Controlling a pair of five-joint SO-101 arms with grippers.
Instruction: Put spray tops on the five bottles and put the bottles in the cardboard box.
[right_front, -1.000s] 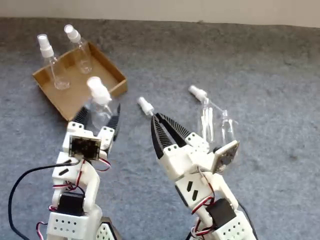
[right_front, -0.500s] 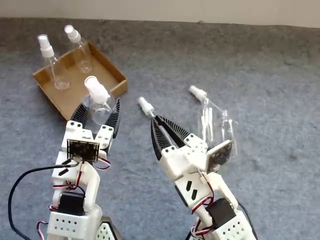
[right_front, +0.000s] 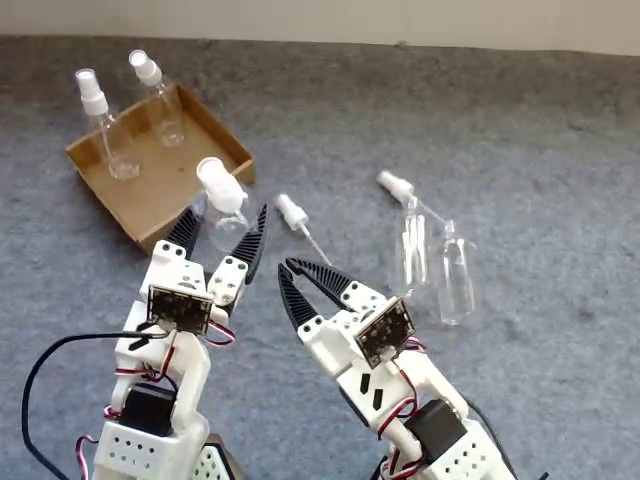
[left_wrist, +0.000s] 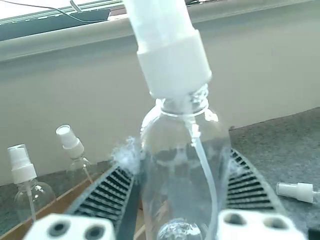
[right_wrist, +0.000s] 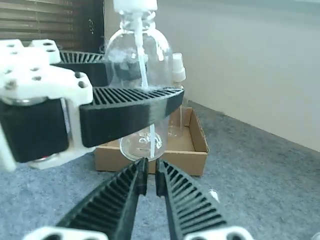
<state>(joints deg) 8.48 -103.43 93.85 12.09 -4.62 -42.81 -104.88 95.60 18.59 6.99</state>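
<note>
Bottle three (right_front: 225, 212), capped, is being pinched by the left gripper (right_front: 226, 216) beside the cardboard box (right_front: 150, 190) holding two capped bottles (right_front: 113, 140), while two uncapped bottles (right_front: 455, 280) are being left lying near the right gripper (right_front: 286, 268), pressed together on nothing.

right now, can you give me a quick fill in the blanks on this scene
Inside the box stand ___ bottles.
The left tool grips one ___.
The loose top lying beside the box is ___ in colour.

Missing words: two; bottle; white
</note>
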